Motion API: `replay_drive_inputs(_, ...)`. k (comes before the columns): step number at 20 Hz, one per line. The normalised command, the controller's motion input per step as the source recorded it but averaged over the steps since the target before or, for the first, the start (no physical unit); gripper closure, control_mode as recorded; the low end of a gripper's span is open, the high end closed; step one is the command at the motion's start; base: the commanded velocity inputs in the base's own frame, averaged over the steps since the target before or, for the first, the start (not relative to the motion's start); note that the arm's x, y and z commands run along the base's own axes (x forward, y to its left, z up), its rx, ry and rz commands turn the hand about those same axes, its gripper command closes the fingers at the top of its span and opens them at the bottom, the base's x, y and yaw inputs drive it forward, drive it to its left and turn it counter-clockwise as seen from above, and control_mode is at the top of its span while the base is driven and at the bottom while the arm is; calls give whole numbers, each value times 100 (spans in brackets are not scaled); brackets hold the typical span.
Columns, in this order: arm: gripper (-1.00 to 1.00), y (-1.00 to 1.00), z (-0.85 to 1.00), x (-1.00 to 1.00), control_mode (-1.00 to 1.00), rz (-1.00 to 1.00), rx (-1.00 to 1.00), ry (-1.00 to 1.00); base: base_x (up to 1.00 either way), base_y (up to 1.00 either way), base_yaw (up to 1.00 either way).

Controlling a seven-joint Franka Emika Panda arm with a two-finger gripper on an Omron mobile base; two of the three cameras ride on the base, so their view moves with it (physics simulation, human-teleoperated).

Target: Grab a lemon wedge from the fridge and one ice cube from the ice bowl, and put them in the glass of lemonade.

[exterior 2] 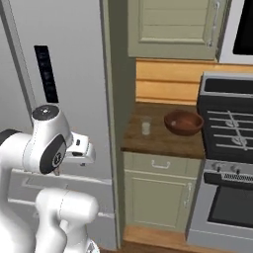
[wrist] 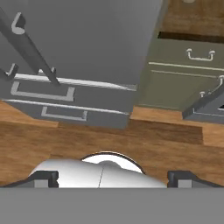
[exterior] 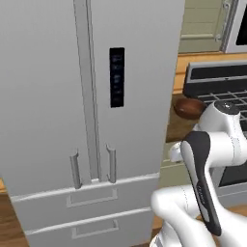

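fridge (exterior: 58,96) is shut tight, both doors closed, so the lemon wedge is presumably hidden inside, can't see it. gripper (wrist: 112,177) is spread wide, holding nothing, pointing down at the wooden floor (wrist: 131,140) in front of the fridge drawers. the glass of lemonade (exterior 2: 146,126) and the ice bowl (exterior 2: 183,122) sit near each other on the counter (exterior 2: 148,141) right of the fridge. first job i'd say is a door: line the spread fingers across the right bar handle (exterior: 111,164), close firmly, then pull along the door's arc, not straight back, or it'll slip off.
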Motion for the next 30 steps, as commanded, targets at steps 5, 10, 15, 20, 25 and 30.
replay_drive_inputs(5, -100, 0, 0, 0, 100, 0, 0, 0, 41, 93, -6)
replay_drive_inputs(10, -100, 0, 0, 0, 100, 0, 0, 0, -10, 45, -4)
replay_drive_inputs(15, -100, 0, 0, 0, 100, 0, 0, 0, -74, 0, -1)
replay_drive_inputs(20, -100, 0, 0, 0, 100, 0, 0, 0, -64, 7, 0)
replay_drive_inputs(25, -100, 0, 0, 0, 100, 0, 0, 0, -27, 36, 4)
replay_drive_inputs(30, -100, 0, 0, 0, 100, 0, 0, 0, 3, 46, -3)
